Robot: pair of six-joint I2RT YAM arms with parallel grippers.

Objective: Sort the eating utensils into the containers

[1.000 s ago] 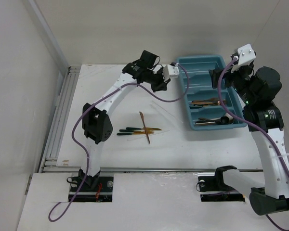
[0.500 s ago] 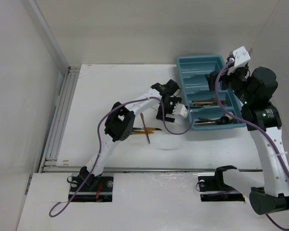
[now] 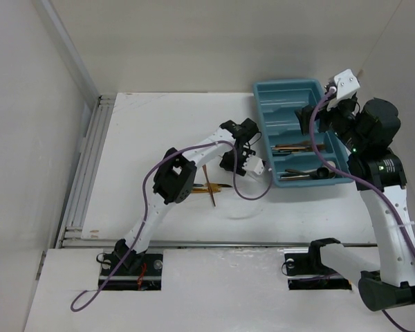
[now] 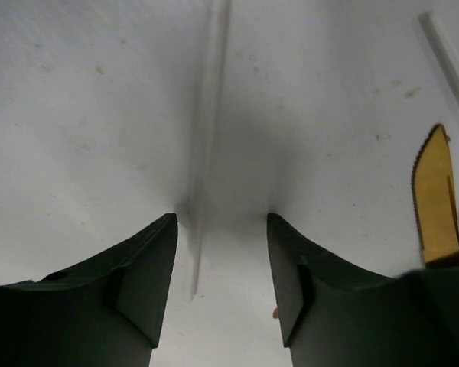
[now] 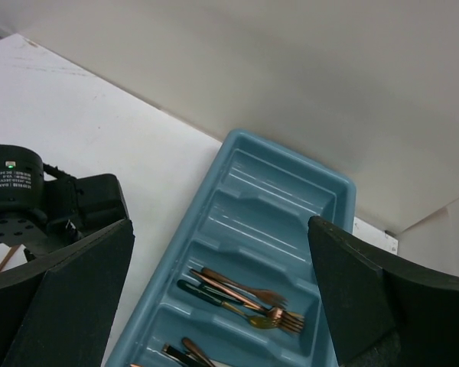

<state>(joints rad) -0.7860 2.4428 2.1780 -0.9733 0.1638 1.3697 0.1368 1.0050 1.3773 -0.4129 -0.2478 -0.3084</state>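
Two groups of utensils show from above: the sorted utensils (image 3: pixel 301 146) lie in the nearer compartments of the teal tray (image 3: pixel 290 86), and the loose utensils (image 3: pixel 214 189), copper, gold and dark-handled, lie on the table (image 3: pixel 152 124) left of the tray. The left gripper (image 3: pixel 229 163) hangs low between that loose group and the tray's left wall. The right gripper (image 3: pixel 310 115) is over the tray's far half. From the left wrist, its jaws stand apart, clamping nothing; a pale slim stick (image 4: pixel 203 153) runs along the table between the fingertips, and a gold serrated knife (image 4: pixel 432 195) lies to the right. From the right wrist, the jaws are spread wide and empty above the tray, where copper forks (image 5: pixel 245 294) rest in one compartment.
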